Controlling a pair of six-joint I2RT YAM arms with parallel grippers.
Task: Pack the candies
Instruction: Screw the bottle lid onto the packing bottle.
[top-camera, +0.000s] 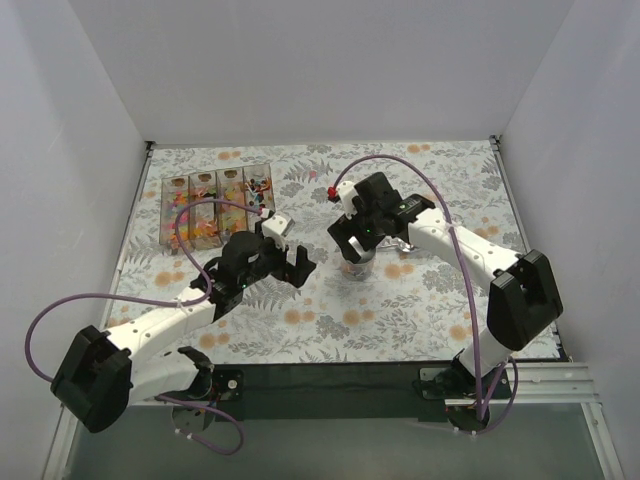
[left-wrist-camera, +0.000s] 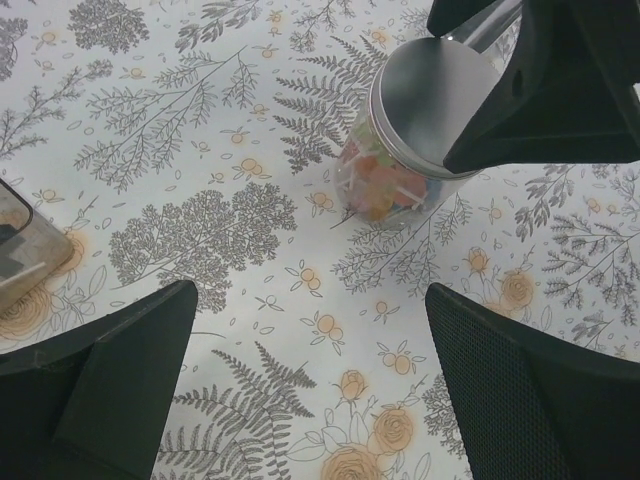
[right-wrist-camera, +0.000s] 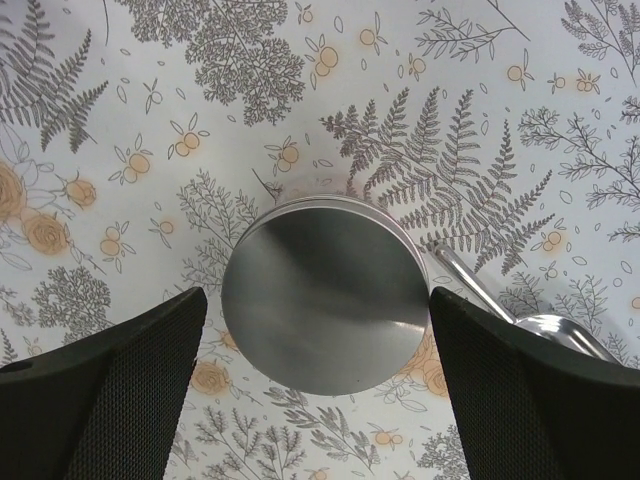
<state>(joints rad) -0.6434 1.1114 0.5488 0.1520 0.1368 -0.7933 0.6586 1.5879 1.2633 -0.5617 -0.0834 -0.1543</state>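
Your tiny coloured wrapped candies (left-wrist-camera: 390, 195) sit in the clear glass jar (left-wrist-camera: 352, 175) under its round silver lid (right-wrist-camera: 325, 295). Your right gripper (right-wrist-camera: 312, 310) and left gripper (left-wrist-camera: 310, 300) are wide open, holding nothing. Lower your right gripper onto the jar and close on it.

Jar (right-wrist-camera: 325, 300) stands directly under the right hand (right-wrist-camera: 315, 335), between its spread fingers (right-wrist-camera: 110, 390); a scoop (right-wrist-camera: 560, 335) lies just right of them. Open bench (left-wrist-camera: 250, 340) under the left hand (left-wrist-camera: 305, 300), jar ahead.
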